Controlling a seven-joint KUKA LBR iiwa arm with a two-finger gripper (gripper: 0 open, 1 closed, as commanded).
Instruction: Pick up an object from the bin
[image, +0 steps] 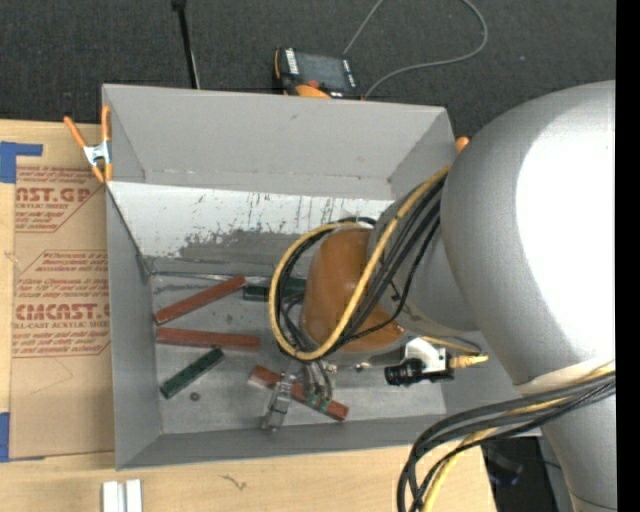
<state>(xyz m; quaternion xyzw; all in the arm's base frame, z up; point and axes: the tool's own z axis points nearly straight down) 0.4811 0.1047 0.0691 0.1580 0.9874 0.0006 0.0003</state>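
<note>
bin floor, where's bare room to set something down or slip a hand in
Bare floor in the front left corner, between the green stick and the front wall; another patch front right, past the red pieces. Crowded: brown sticks at left, red pieces round the gripper at front centre.

My arm (545, 230) is a big, smooth, silver-grey rounded shell. On its wrist I see a glossy orange-brown cover (335, 285), ringed by looping black and yellow cables (283, 270) (a fair tangle). Beside it sits a small white fitting (422, 352) with a black plug (403, 373) and a brass tip. More thick black cables (470, 440) trail lower down. The tool (303, 388) is dull grey metal.
</note>
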